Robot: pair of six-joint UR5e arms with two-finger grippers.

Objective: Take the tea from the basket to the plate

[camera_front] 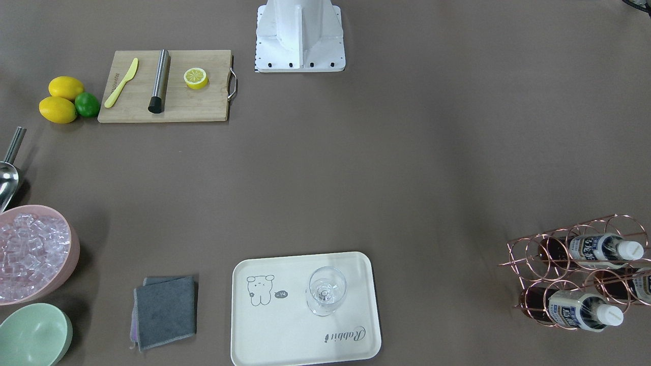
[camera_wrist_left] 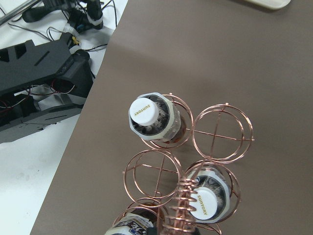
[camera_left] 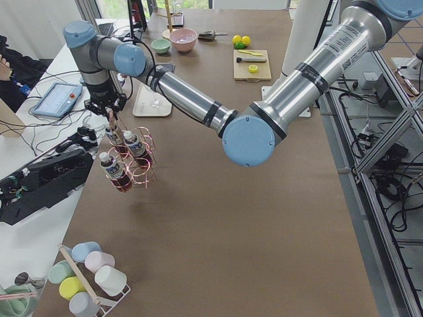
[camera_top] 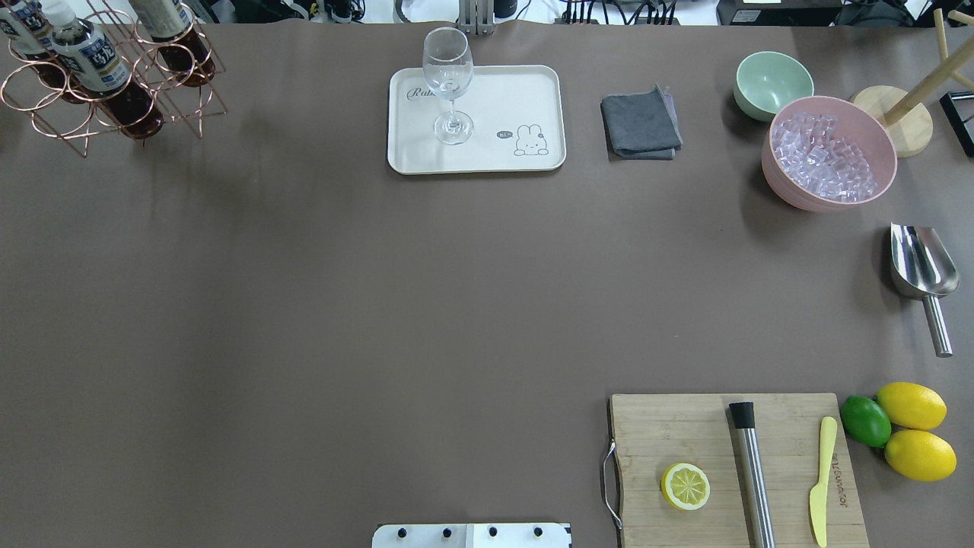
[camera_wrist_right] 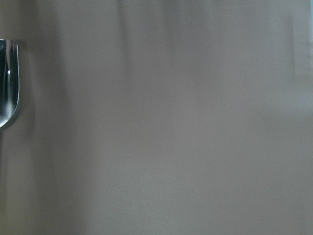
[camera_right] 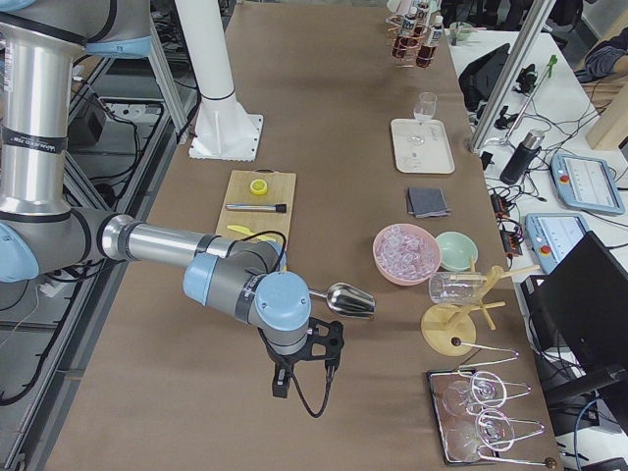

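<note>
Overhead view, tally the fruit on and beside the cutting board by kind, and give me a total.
whole lemons: 2
lime: 1
cut lemon half: 1
Total: 4

Wears brushed-silver tubes and pale blue joint caps (camera_left: 248,140) on left arm (camera_left: 317,63) and right arm (camera_right: 157,245). Ends in a black right gripper (camera_right: 302,378), black cable (camera_right: 313,413) looping just below its fingers (camera_right: 279,386). Sits on a white base plate (camera_front: 300,58) with dark screws (camera_front: 291,65).
</note>
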